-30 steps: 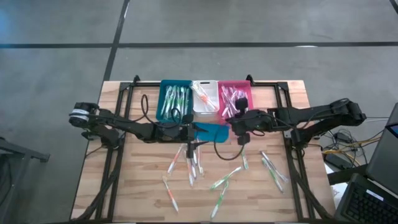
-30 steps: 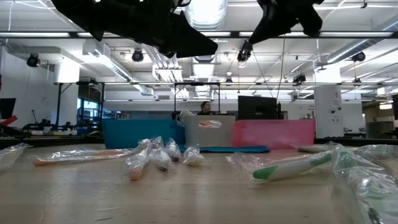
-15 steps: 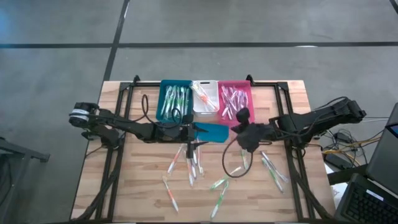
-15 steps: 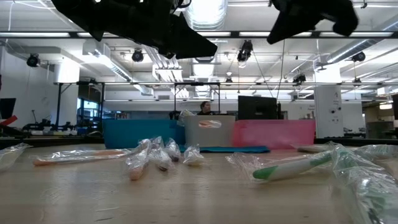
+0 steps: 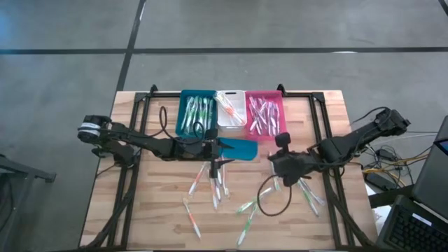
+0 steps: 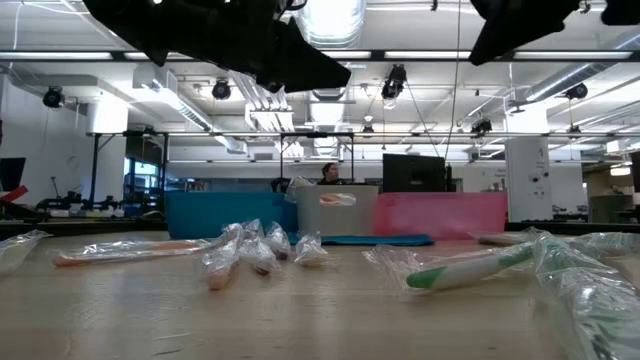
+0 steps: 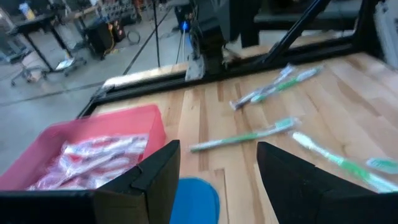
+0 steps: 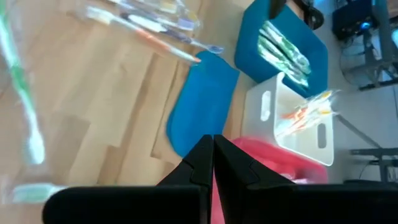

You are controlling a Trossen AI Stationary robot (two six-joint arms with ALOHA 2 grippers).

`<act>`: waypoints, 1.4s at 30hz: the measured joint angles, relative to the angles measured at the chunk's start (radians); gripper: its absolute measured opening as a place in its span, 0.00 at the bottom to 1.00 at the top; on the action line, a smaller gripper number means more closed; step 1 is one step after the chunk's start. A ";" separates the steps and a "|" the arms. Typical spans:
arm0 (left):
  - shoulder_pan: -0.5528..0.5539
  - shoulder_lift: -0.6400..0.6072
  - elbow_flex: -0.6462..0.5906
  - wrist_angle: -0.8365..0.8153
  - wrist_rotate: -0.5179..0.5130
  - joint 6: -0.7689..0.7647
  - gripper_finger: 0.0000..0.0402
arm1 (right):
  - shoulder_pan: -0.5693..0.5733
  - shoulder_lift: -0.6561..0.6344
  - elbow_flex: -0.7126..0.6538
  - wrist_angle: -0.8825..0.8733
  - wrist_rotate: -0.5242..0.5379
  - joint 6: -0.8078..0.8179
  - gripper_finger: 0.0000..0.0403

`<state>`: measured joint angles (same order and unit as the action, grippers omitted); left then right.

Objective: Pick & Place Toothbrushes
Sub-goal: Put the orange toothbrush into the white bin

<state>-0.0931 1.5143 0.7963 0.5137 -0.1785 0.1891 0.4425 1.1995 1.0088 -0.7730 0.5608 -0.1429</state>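
Loose toothbrushes in clear wrappers lie flat on the wooden table: a bunch, green ones and more at the right. Others fill the teal bin, white bin and pink bin at the far edge. My left gripper hovers open and empty over the flat teal lid; its fingers are above the lid's left end. My right gripper hangs shut and empty above the table, just left of the right-hand toothbrushes; its fingertips are together.
A black frame runs along the table's far and side edges. A black cable loops below my right gripper over the table. Bare wood lies at the near left. Beyond the table a person sits at a monitor.
My right gripper has swung from over the pink bin's near end toward the table's near edge and a little rightward, sinking slightly and tipping, and has stayed shut with nothing in it. The toothbrushes have not moved.
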 joint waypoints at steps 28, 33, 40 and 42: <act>-0.378 -0.047 0.232 -1.153 -0.024 0.058 0.54 | 0.057 0.000 -0.003 -0.068 0.051 0.009 0.02; -0.500 -0.038 0.232 -1.117 -0.040 -0.024 0.54 | 0.057 0.000 -0.003 -0.068 0.052 0.010 0.02; -0.569 0.052 0.251 -1.066 -0.042 -0.039 0.54 | 0.057 0.000 -0.003 -0.067 0.071 -0.012 0.02; -0.572 0.087 0.268 -1.064 -0.020 -0.040 0.54 | 0.057 0.000 -0.003 -0.067 0.071 -0.013 0.02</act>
<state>-0.6655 1.6011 1.0647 -0.5503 -0.1989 0.1488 0.4992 1.1999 1.0058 -0.8398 0.6323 -0.1558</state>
